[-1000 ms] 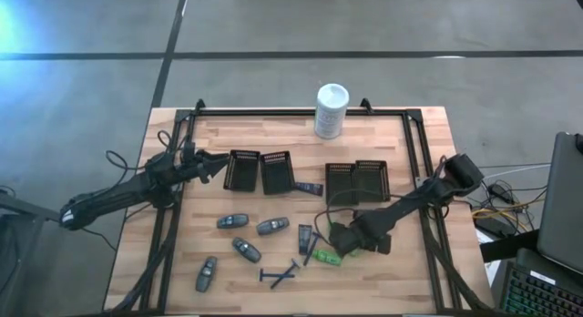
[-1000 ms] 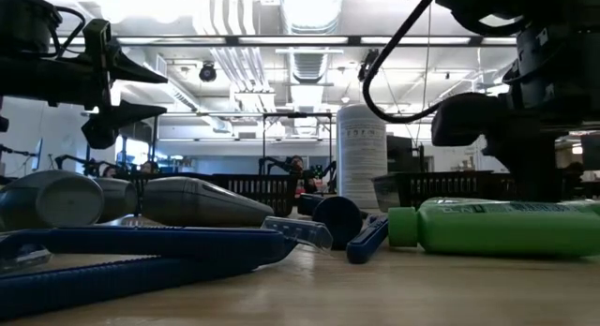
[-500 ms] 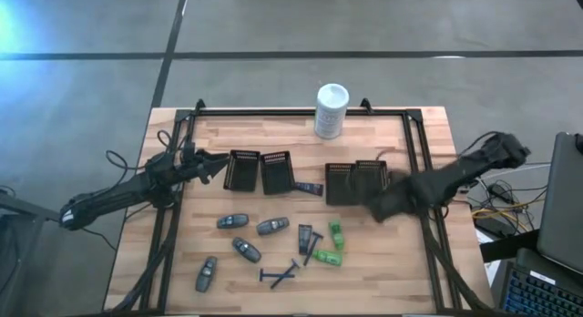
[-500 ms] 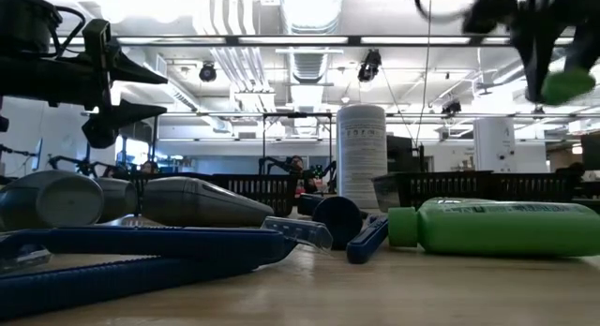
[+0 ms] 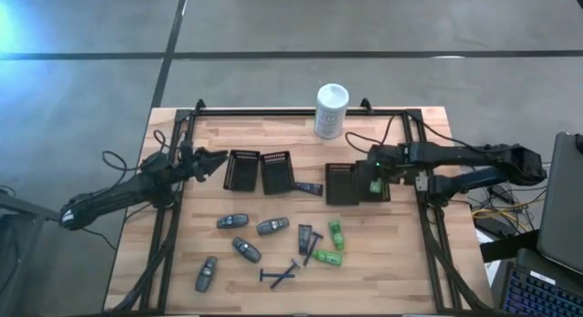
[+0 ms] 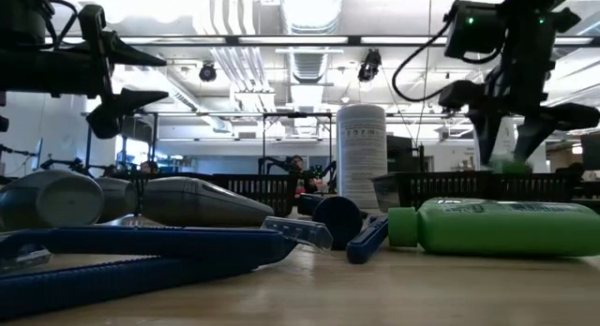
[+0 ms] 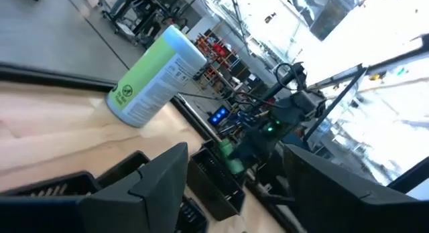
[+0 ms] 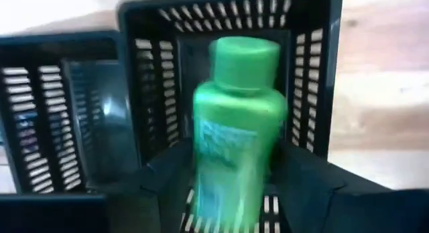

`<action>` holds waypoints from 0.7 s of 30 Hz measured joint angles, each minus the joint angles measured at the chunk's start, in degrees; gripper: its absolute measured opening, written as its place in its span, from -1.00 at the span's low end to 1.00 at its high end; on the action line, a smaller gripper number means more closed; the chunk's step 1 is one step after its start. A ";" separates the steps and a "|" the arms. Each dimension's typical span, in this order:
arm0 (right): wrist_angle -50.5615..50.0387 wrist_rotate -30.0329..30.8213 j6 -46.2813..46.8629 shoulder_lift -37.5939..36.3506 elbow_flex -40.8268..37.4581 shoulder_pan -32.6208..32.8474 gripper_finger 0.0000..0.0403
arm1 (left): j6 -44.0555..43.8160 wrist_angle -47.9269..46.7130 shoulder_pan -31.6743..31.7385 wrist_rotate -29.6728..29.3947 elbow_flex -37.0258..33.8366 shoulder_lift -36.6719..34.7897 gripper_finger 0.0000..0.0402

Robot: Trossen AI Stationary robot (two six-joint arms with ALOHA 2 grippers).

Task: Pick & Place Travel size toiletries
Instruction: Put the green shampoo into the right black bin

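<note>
My right gripper [image 5: 373,183] hangs open over the rightmost black slotted tray [image 5: 383,168]. A bright green bottle [image 8: 234,119] shows between its fingers, cap pointing away, blurred, above the tray floor. In the low view the green bottle [image 6: 512,165] sits at the fingertips, level with the tray rim. Two more green bottles [image 5: 333,245], several grey oval bottles [image 5: 232,221] and dark blue razors [image 5: 279,275] lie on the table's near half. My left gripper [image 5: 215,159] waits open in the air beside the leftmost tray [image 5: 242,169]. My right gripper points down from above with the green bottle's body [image 8: 221,159] between its spread fingers. I cannot tell whether the fingers touch the bottle.
Four black slotted trays stand in a row across the table's middle, with a dark blue tube lying between the two pairs. A white cylindrical container [image 5: 331,110] stands at the far edge. A black rail frame [image 5: 419,153] runs along the table's sides. Cables trail at the right.
My right gripper has risen from the green bottles near the table's near side with one bottle. It has carried the bottle toward the far edge and come down over the rightmost tray. In the low view its fingers now stand wider apart than half a second ago.
</note>
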 joint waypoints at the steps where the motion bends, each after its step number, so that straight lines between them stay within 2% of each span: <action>1: -0.53 0.70 -0.83 -0.03 0.52 -0.01 0.03 | -1.30 -0.04 0.02 -0.02 0.00 0.00 0.25; 6: -4.79 2.41 -3.76 -0.20 5.24 2.45 0.27 | -4.78 -0.43 0.00 -0.03 -0.16 0.02 0.25; 11: -0.49 2.43 -1.28 2.69 10.61 13.27 0.46 | -4.04 -1.24 0.00 -0.04 -0.42 0.02 0.25; 17: 0.07 -2.09 8.81 16.55 16.21 29.05 0.52 | -3.71 -1.93 0.00 -0.05 -0.42 0.02 0.25; 21: 1.21 -3.11 11.93 27.16 22.32 34.45 0.54 | -3.71 -2.91 0.00 0.00 -0.42 0.07 0.25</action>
